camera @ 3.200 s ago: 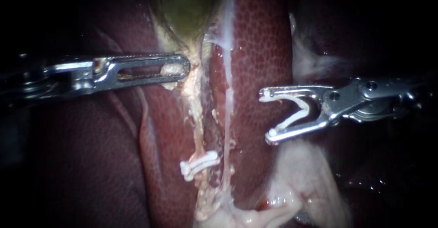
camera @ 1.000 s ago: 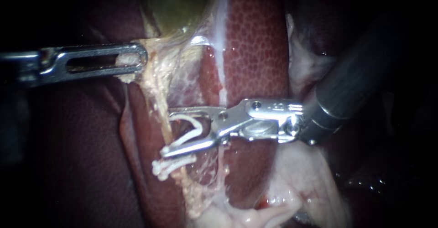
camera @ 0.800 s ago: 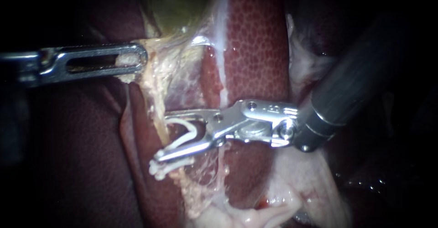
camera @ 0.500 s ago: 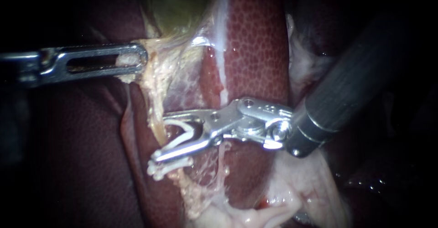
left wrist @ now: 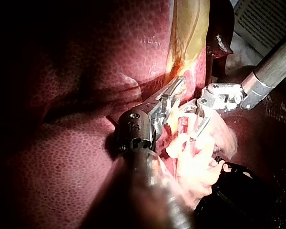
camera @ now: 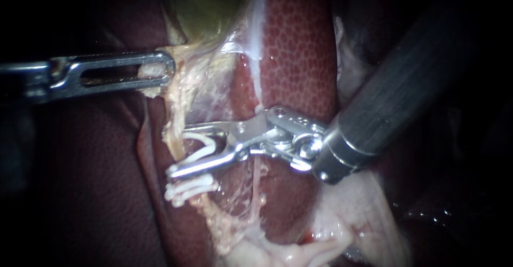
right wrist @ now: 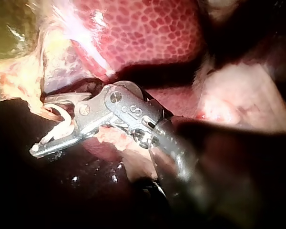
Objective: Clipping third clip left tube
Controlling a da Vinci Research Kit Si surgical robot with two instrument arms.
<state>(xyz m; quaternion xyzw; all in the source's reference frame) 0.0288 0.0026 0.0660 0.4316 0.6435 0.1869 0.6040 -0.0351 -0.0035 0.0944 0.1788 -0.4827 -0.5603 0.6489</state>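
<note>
- Two closed clips sit side by side across the left tube [camera: 172, 123]. This tube is the pale strand running from the gallbladder [camera: 214, 8] down over the liver [camera: 299, 59].
- They are the only closed clips that show on the tube. Whether others lie hidden cannot be told.
- The right instrument [camera: 179, 150] comes in from the upper right with its tool spread wide. It carries an open clip [camera: 206, 145], one leg seated against each jaw.
- The open clip lies just beside the closed clips, on their gallbladder side, near them but apart from them.
- The left tube crosses the open clip's mouth and seems to lie between its legs. How deep it sits cannot be told.
- The left instrument [camera: 166, 69] is well away from the closed clips, toward the gallbladder. Its tool is pressed together on pale tissue [camera: 148, 72] at the tube's upper end and appears to hold the strand taut.
- The right tube [camera: 258, 173], a thin strand, runs beside the closed clips under the right tool's hinge. It is outside the open clip's legs.
- The step in hand looks like placement: the clip is around the tube but not yet squeezed.
- The next move calls for the tube to lie wholly between the legs, with their tips past it. A gap should be left from the closed clips and the loose film kept out, followed by a firm close.
</note>
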